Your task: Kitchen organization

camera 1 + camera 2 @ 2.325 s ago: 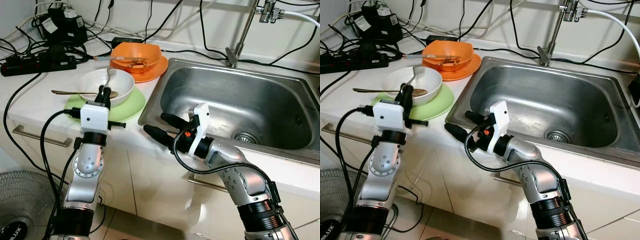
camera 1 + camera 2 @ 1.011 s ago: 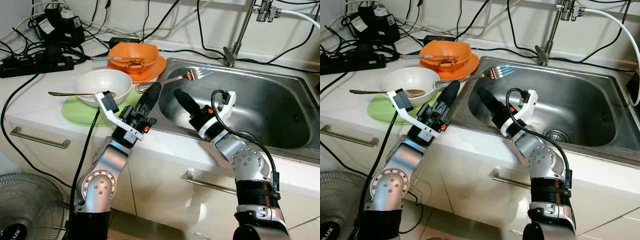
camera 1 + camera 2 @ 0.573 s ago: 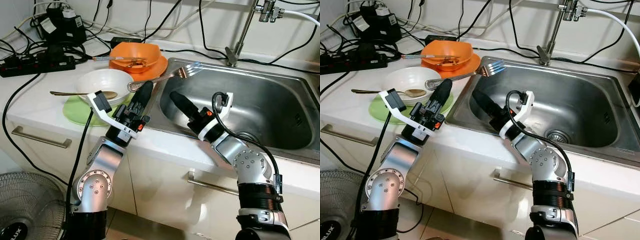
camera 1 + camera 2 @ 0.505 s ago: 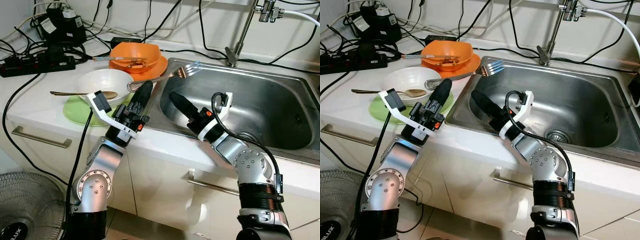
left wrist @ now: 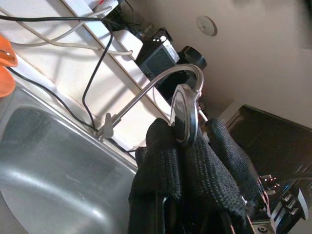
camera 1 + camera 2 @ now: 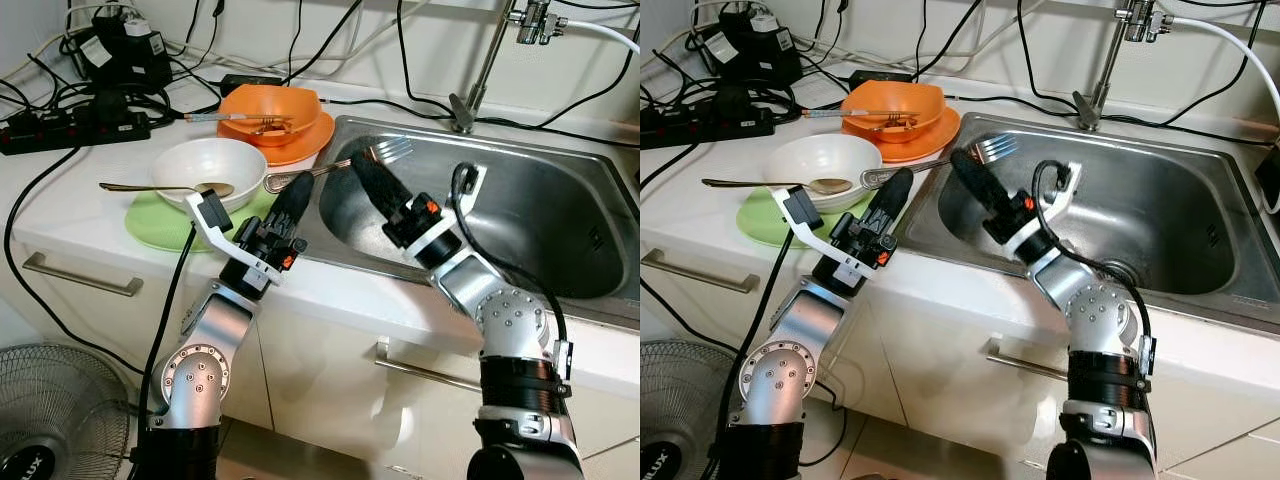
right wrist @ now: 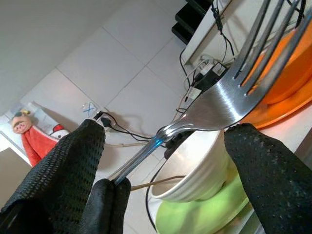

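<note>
open sink basin (image 6: 520, 215), fork (image 6: 340, 165) above rim

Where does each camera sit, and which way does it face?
Left eye view: on the head, facing down at sink, left gripper and right gripper.
Right eye view: beside it, same scene.
Left wrist view: along the left gripper, which grips a fork, toward the faucet.
Right wrist view: along the open right gripper, toward the white bowl.
Both wrist views share the fork.

A home kitchen: a stainless sink (image 6: 520, 215) is sunk into a white counter (image 6: 60, 195), with a tap (image 6: 480, 70) behind it and cupboard doors with a metal handle (image 6: 75, 273) below it. Left of the sink stand a white bowl (image 6: 205, 165) and orange bowl (image 6: 272, 105); a fan (image 6: 50, 420), probably on the floor, is below.
</note>
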